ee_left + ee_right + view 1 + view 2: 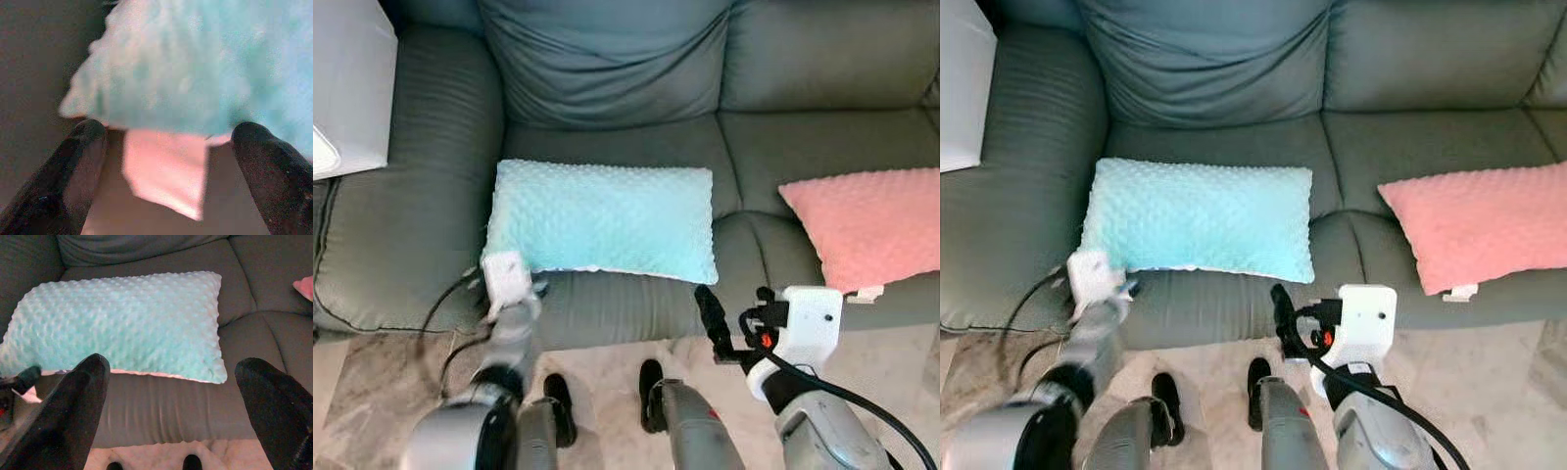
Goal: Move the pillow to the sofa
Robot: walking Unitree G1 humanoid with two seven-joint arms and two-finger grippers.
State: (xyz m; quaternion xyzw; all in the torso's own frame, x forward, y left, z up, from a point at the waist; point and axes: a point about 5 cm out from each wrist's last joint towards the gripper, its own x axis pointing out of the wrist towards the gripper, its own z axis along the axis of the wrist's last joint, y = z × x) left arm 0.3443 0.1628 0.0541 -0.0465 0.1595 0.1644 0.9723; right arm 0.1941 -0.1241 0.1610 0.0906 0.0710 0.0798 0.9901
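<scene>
a: lying flat on the sofa (401,235) seat, the mint pillow (603,219) sits long side across, on the cushion just in front of the loose grey back cushion (607,59).

b: and the grippers?

a: left gripper (168,142) is right at the pillow's near left corner. in its wrist view the two black fingers (80,161) stand apart, with the pillow's dotted fabric and a pale pink tag (166,171) between them. nothing is pinched; i can't tell whether the tips touch the fabric, the view is blurred.

b: right one?

a: right gripper (171,382) hangs in front of the seat edge, off the pillow's near right corner and clear of it. its fingers (68,406) are spread wide, holding nothing. from the head view it sits over the pale marbled floor (372,392), near the sofa's front.

b: anything else on the sofa?

a: a pink pillow (871,225) on the next seat to the right, well apart from the mint one, its near edge reaching the front of the seat, a small white tag at that edge. a white boxy object (347,88) rests by the left armrest.

b: down below?

a: the robot's two dark feet (607,397) on the floor, just short of the sofa front, and black cables looping by the left arm (504,343).
</scene>
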